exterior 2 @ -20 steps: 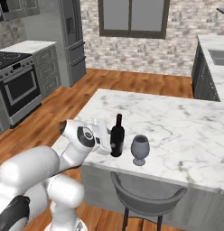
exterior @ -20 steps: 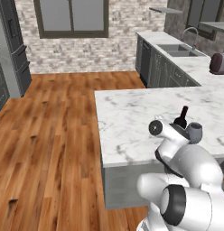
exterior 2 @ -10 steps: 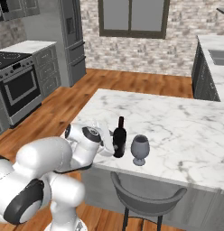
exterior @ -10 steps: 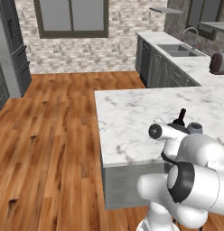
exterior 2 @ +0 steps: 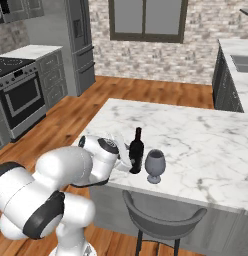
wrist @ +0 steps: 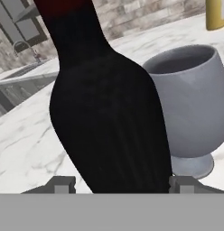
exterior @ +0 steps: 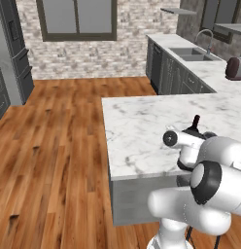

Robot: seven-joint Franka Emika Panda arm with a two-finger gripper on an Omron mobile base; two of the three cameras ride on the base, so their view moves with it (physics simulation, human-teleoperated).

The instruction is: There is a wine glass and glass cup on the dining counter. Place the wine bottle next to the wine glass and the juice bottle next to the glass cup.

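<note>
The arm has moved forward, end effector [wrist: 118, 182] facing the wine bottle [wrist: 105, 103].

A: Surface? 
B: White marble-veined surface [exterior 2: 206, 135] on a grey base, overhanging edge with a grey stool [exterior 2: 163, 220] under it, wood floor [exterior: 49, 146] around.

A: What's on it?
B: Wine bottle [exterior 2: 136, 151], dark, upright near the front edge. Grey wine glass [exterior 2: 155, 166] just beside it, upright, apart as far as I can tell.

A: Anything else?
B: Hand view: the bottom of something yellow [wrist: 217, 13] farther back on the surface, top cut off.
</note>
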